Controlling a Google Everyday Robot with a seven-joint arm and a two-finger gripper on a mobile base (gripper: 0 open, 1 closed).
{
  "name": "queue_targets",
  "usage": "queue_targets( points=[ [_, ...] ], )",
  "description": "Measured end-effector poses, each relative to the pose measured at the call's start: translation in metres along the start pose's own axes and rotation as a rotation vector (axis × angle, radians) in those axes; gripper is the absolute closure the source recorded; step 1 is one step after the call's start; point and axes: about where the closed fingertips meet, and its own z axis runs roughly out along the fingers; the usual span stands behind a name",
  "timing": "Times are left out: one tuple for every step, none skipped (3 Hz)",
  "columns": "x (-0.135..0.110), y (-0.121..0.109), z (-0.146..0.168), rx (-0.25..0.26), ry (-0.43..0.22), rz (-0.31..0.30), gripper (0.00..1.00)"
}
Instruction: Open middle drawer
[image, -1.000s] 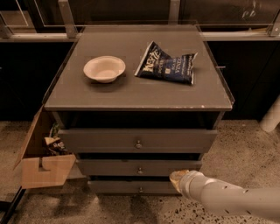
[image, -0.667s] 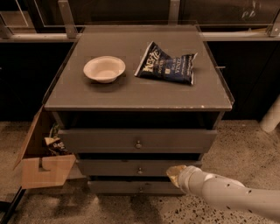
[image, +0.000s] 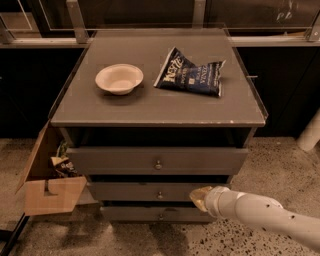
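The grey cabinet has three drawer fronts stacked below its top. The middle drawer (image: 135, 191) is the mid-sized front, with a small round metal knob (image: 160, 195) at its centre, and looks shut or nearly so. The taller top drawer (image: 115, 160) is above it and the smaller bottom drawer (image: 130, 214) is below it. My gripper (image: 198, 197) comes in from the lower right on a white arm (image: 265, 217). Its yellowish tip is in front of the right part of the middle drawer's front, to the right of the knob.
On the cabinet top (image: 150, 107) are a white bowl (image: 119, 78) and a dark blue chip bag (image: 192, 75). An open cardboard box (image: 47, 192) with litter stands on the floor at the cabinet's left. A white post (image: 310, 131) stands at the right.
My gripper has moved a little to the left and up, closer to the right part of the middle drawer's front. The drawers, bowl and bag have not moved.
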Motion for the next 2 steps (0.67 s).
queue_targets(
  points=[
    [-0.0013,-0.0100,0.0112,0.008,-0.002,-0.003,1.00],
    [0.0013,-0.0180,0.0169,0.025,0.002,0.002,1.00]
  ],
)
